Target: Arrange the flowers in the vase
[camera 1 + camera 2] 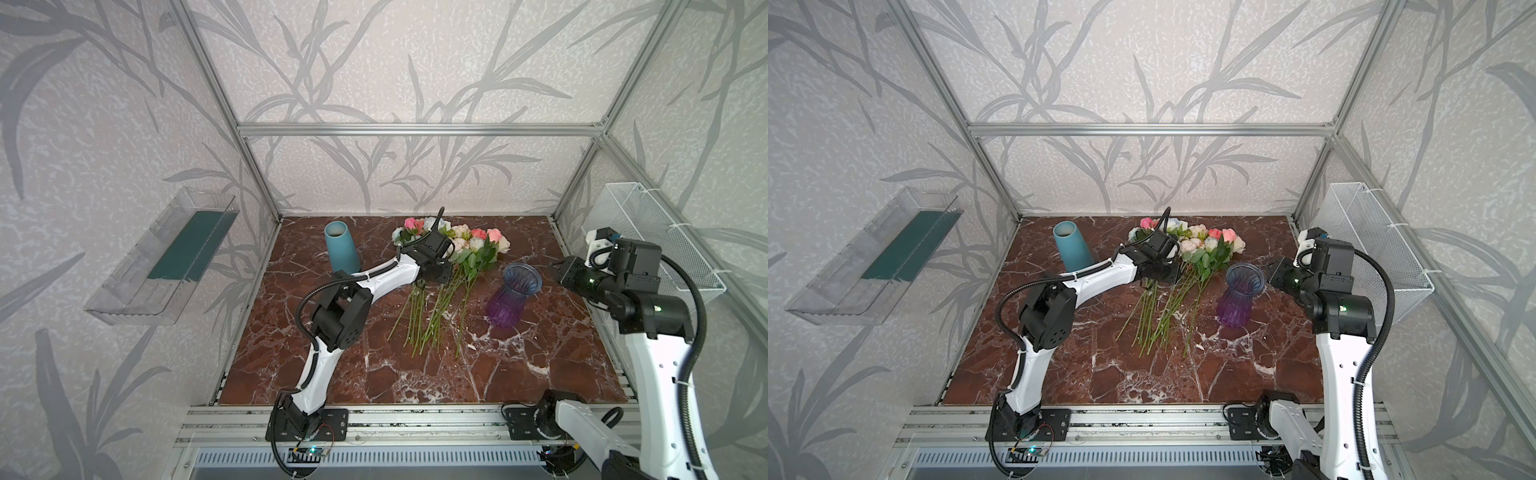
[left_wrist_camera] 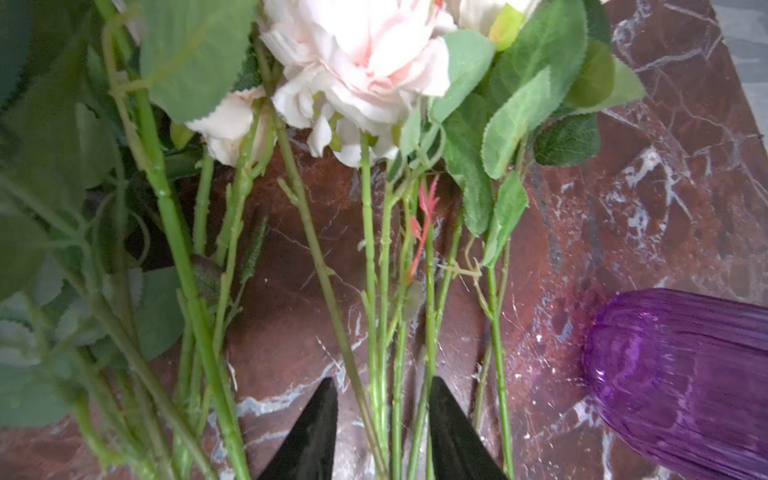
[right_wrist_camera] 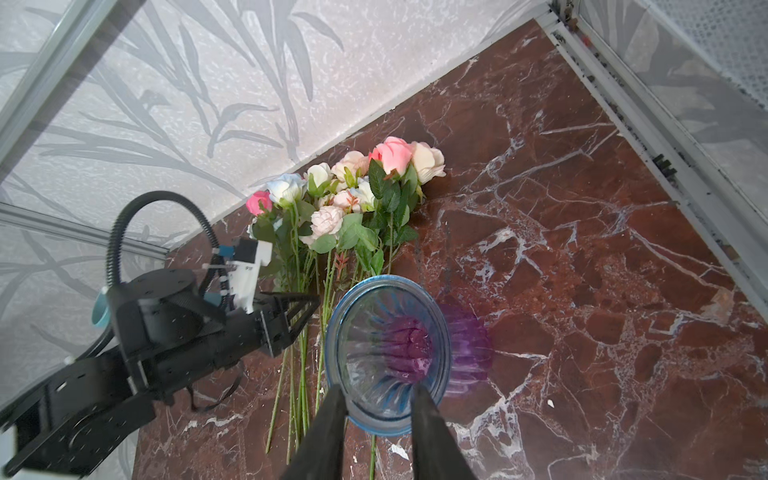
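1. A dark red marbled tabletop (image 1: 374,374) fills a leaf-papered enclosure. On it stand a purple glass vase (image 1: 513,299) and, well to its left by the back wall, a teal vase (image 1: 343,253).
2. The flowers (image 1: 473,257) all lie flat in one fan just left of the purple glass vase, with blooms toward the back wall and stem ends toward the front. No stem shows in either vase, so I judge the task barely begun, with every flower left to place.
3. The left pincer (image 2: 380,386) is down over the stems left of the purple glass vase. Its jaws stand apart with a few stems below them, not yet pinched.
4. The right pincer (image 3: 379,388) sits at the right of the purple glass vase's rim, jaws apart and clamping nothing. It does not touch the rim.
5. Only the left wrist view shows the stems below the jaws; in both top views the pincer's body hides them. Only the right wrist view looks down into the purple glass vase and shows it empty.
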Action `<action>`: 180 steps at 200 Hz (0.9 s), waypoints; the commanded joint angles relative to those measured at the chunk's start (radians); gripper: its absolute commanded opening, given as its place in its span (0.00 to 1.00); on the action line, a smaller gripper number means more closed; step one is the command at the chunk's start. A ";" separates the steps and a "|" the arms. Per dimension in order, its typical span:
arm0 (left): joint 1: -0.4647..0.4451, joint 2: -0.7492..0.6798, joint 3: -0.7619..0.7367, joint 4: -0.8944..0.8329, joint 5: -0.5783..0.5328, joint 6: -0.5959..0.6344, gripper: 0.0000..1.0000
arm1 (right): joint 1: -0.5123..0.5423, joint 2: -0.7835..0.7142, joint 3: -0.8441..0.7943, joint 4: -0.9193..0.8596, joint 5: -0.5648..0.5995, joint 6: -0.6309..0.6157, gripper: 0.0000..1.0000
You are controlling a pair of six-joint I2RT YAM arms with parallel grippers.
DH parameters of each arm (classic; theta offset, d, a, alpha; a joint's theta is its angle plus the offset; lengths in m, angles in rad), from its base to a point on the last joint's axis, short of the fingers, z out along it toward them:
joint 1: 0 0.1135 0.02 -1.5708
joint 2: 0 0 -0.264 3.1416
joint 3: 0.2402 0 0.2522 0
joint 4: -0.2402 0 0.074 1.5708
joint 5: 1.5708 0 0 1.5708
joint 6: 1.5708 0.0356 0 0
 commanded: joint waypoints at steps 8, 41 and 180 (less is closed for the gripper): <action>0.032 0.050 0.090 -0.056 -0.016 0.010 0.34 | 0.008 -0.030 -0.056 0.045 -0.059 0.014 0.26; 0.048 0.124 0.179 -0.093 0.020 0.016 0.29 | 0.011 -0.043 -0.091 0.066 -0.064 0.017 0.25; 0.056 0.038 0.135 -0.082 -0.019 -0.044 0.33 | 0.020 -0.062 -0.128 0.092 -0.056 0.013 0.25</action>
